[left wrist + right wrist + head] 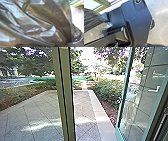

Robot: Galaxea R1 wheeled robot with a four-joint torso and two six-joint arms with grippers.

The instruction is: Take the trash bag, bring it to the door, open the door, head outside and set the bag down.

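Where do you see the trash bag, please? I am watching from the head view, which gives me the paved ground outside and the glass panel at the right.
Observer: The trash bag shows large and close in the left wrist view, its shiny plastic creased in long folds.
Operator: Thank you. And is there some plastic in the right wrist view also?
Observer: Yes, dark pleated plastic shows there, though I cannot tell if it is the same part of the bag.
Operator: What is the surface next to the robot's own body, please?
Observer: In the right wrist view, a pale grey floor shows past the edge of the robot's wide dark plate.
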